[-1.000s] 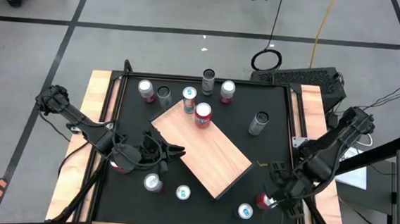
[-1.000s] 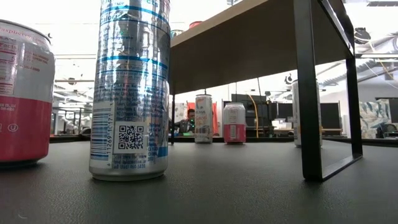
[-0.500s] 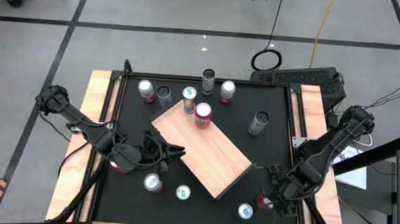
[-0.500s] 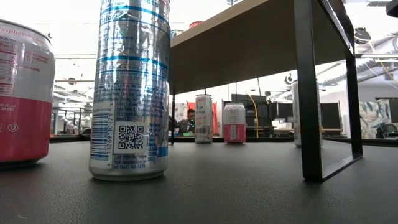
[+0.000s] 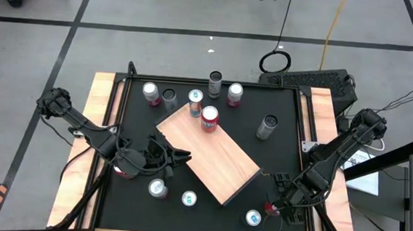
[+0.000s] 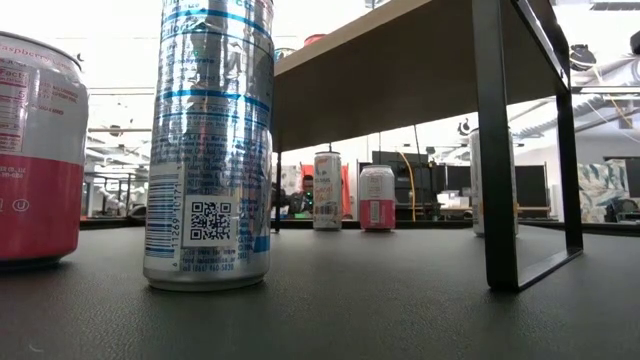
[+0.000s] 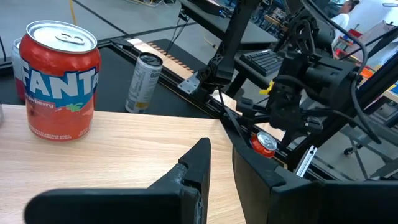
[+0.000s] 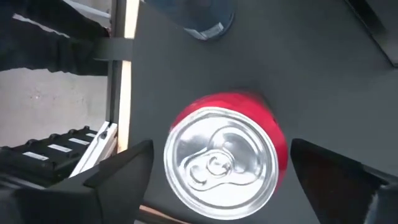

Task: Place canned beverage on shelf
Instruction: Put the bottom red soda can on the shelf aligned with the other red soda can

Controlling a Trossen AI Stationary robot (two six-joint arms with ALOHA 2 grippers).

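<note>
One Fanta can (image 5: 209,118) already on the shelf (image 5: 214,156); right hand (image 8: 211,171), fingers apart, sits over a red can (image 8: 224,155) upright on the tabletop (image 5: 277,146) near-right corner (not yet gripped); left hand (image 7: 217,165), fingers nearly together, waits at the shelf's left edge.

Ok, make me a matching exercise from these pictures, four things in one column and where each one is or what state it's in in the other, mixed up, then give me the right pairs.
Things:
1. Fanta can
2. red can
3. left pincer
4. right pincer

Places or states:
A. open, straddling a can from above
B. standing on the shelf
C. nearly shut, holding nothing, low over the shelf's edge
D. upright on the black table, near its right front corner

Pairs: 1-B, 2-D, 3-C, 4-A
</note>
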